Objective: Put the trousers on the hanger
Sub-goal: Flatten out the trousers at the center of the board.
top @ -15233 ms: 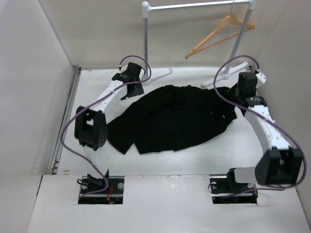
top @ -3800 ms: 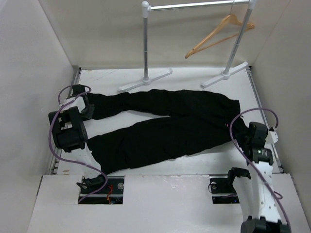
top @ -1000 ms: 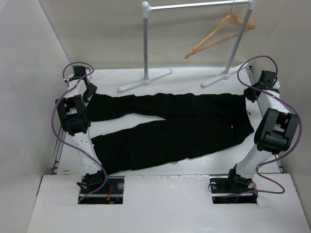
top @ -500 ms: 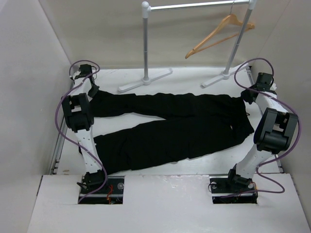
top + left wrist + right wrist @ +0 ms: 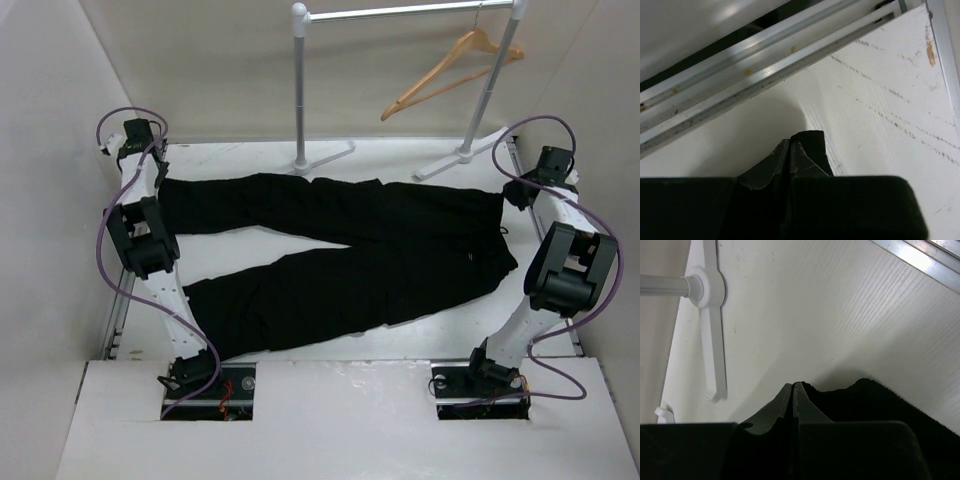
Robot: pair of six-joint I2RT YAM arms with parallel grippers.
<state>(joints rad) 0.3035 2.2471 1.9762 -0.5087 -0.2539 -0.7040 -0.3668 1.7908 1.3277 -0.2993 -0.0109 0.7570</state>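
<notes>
Left jaws have clamped the trousers, stretching the far leg leftward.

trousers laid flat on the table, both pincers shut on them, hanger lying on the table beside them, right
Not quite. The hanger is not on the table: the top view shows it hanging from the rail. The rest holds: the trousers lie flat, with the left pincer and right pincer each shut on them.

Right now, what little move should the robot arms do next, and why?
Probably open the left gripper and let go of the far leg, now that it is stretched out. The left gripper is shut on the far leg's cuff, the right gripper on the waist, and the trousers lie flat, legs apart.
</notes>
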